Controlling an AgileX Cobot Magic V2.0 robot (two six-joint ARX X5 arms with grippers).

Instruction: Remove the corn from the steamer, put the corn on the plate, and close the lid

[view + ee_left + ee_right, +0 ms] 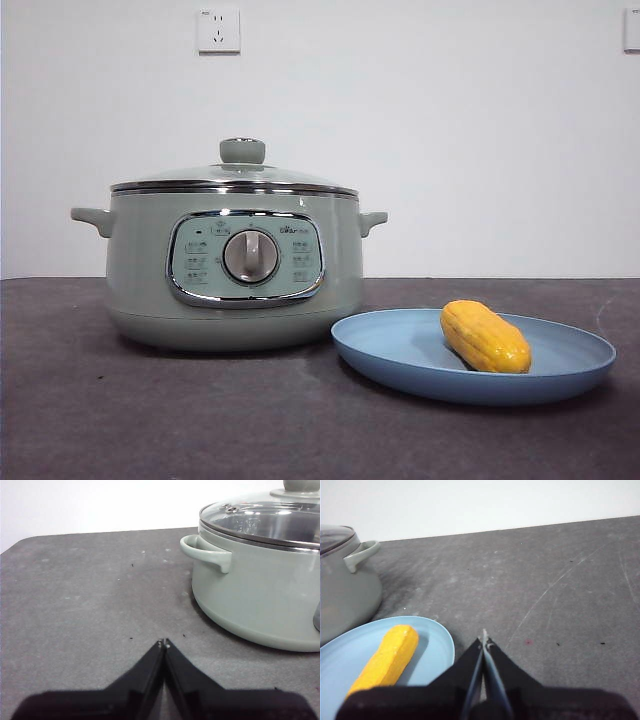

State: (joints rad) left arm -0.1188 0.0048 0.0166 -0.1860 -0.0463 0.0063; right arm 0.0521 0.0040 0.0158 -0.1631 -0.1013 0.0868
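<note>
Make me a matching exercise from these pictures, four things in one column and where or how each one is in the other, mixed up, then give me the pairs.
Things:
1. corn
2. lid
3. left end effector
4. plate

States:
A. closed on the steamer
B. on the table beside the steamer
C. lying on the plate
D. shut, empty, over bare table

Pairs: 1-C, 2-A, 3-D, 4-B

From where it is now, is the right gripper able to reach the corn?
Probably yes. The right gripper, shut, is beside the plate, and the corn lies uncovered on it with nothing between. It would need to open first.
</note>
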